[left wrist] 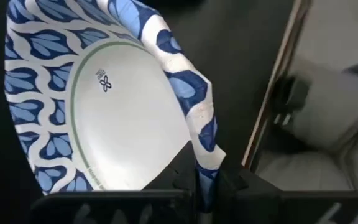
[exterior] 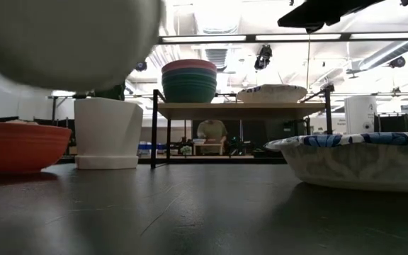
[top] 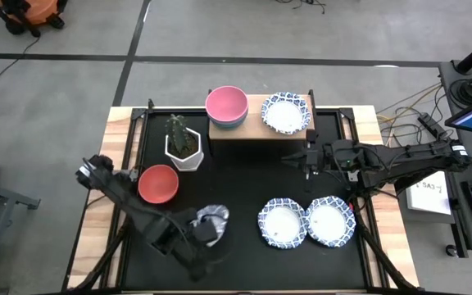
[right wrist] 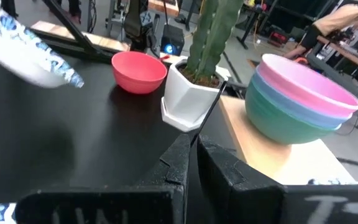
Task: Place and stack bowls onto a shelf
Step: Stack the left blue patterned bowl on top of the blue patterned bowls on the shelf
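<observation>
while the left gripper [left wrist: 205,180] pinches the rim of a patterned bowl [left wrist: 110,106] near the table's front edge, the bowl sits lifted and tilted, its rim creased at the pinch.

item: shelf [top: 252,127], light wood on black legs, at the back centre of the black table [top: 244,184]. holds a stack of three plain bowls [top: 226,106], pink over blue over green, on its left part, and one patterned bowl [top: 285,112] on its right part.

item: red bowl [top: 158,183], on the table, just beside the white cactus pot [top: 183,146], left of the shelf.

item: two patterned bowls [top: 283,224], rims touching, side by side at front right.

item: right gripper [top: 308,158], fingers pressed together, holding nothing, hanging above the table just in front of the shelf's right part.

handling note, as judgement: the held bowl looks thin and flexible, so a rim pinch may let it swing or fold. carry it slowly, bring it level before it reaches the shelf, and centre it over the patterned bowl already there so the two nest instead of perching on edge. the path toward the shelf runs past the red bowl and the cactus pot; keep it high enough to clear both. the right arm waits close to that spot, so the approach should stay clear of it. release only once the bowl rests seated.
</observation>
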Controlling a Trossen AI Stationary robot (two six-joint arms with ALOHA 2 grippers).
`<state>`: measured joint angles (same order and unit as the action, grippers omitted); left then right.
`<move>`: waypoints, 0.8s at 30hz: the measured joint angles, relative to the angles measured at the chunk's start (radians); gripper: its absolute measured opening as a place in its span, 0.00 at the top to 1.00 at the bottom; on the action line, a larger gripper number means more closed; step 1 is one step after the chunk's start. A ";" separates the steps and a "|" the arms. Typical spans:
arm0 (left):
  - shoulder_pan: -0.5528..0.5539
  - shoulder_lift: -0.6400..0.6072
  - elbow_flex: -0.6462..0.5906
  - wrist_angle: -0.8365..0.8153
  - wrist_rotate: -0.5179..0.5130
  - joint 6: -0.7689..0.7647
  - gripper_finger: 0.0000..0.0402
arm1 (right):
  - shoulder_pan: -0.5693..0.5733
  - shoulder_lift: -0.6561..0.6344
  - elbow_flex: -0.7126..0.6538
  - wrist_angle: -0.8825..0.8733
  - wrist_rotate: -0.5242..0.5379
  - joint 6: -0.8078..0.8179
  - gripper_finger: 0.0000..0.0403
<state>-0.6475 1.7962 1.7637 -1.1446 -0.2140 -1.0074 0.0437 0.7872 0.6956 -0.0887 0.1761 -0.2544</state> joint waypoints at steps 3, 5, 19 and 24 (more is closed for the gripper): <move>0.045 0.000 0.090 0.001 -0.058 0.153 1.00 | 0.000 0.000 0.000 -0.017 0.000 0.011 0.94; 0.077 0.000 0.141 -0.014 -0.090 0.248 1.00 | 0.000 0.000 0.000 -0.028 -0.007 0.020 0.94; 0.360 -0.001 0.258 0.102 -0.299 1.048 1.00 | 0.097 -0.121 0.000 -0.136 -0.158 0.055 0.94; 0.495 -0.001 0.203 0.334 -0.260 1.282 1.00 | 0.167 -0.177 -0.004 -0.164 -0.158 0.063 0.94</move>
<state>-0.1528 1.7954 1.9666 -0.8103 -0.4737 0.2750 0.2108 0.6106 0.6912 -0.2530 0.0181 -0.1909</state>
